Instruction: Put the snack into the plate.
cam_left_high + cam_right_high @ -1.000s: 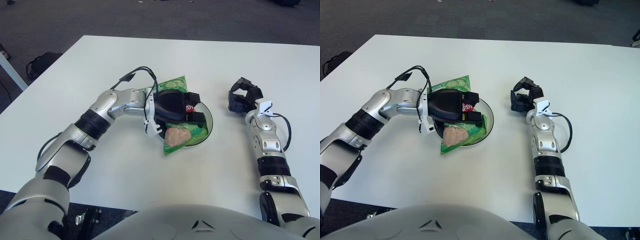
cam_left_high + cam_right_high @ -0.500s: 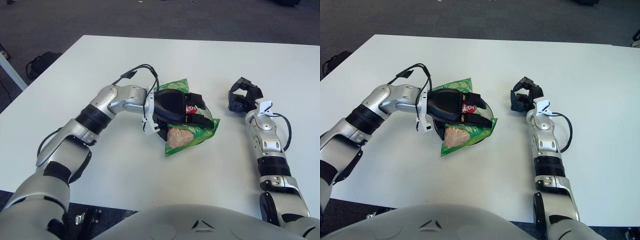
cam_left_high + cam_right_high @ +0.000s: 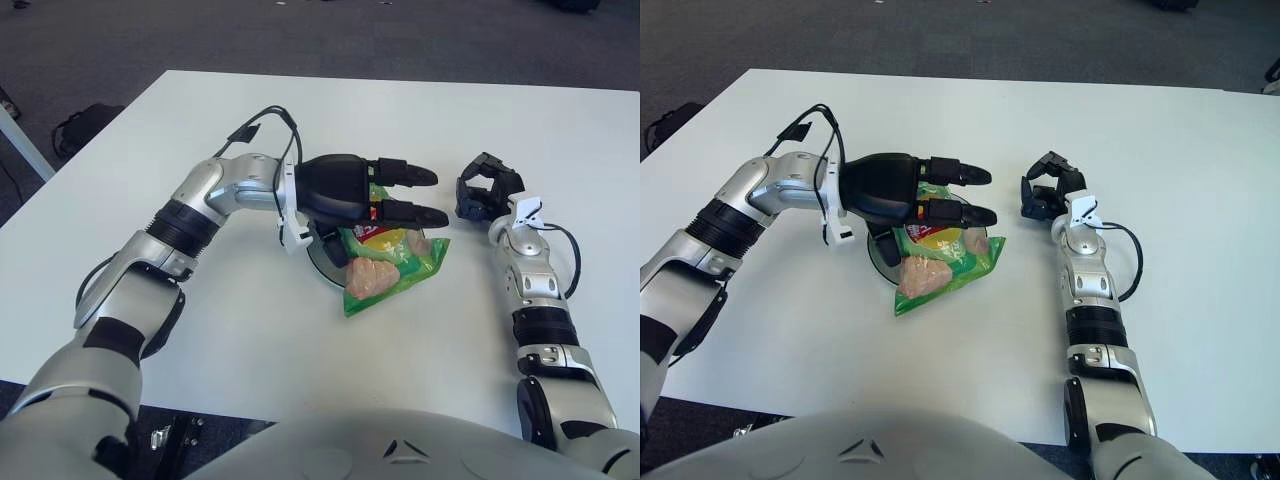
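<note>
White laminate table (image 3: 250, 350), large, filling most of both views; dark carpet floor (image 3: 100, 40) beyond its far and left edges.

Left arm (image 3: 190, 205), silver and black, reaching from the near left toward the table centre, a black cable (image 3: 270, 125) looped over its wrist.

Right arm (image 3: 535, 310), silver and black, lying along the right side of the table.

Snack (image 3: 385, 265), a green packet with a pale picture on its front, lying partly on the plate and hanging over the plate's near-right rim onto the table.

Left hand (image 3: 350, 195), black, above the far-left part of the snack, fingers (image 3: 405, 173) stretched out straight to the right and spread, gripping nothing. It covers the far end of the packet and much of the plate.

Plate (image 3: 880, 253), clear glass with a dark rim, round, mostly hidden under hand and packet; only a near-left arc shows.

Right hand (image 3: 485, 195), black, resting on the table well right of the plate, fingers curled in, empty.

Black bag (image 3: 85, 125) on the floor, far left: the left eye view shows it whole, the right eye view only a part at its left edge.
</note>
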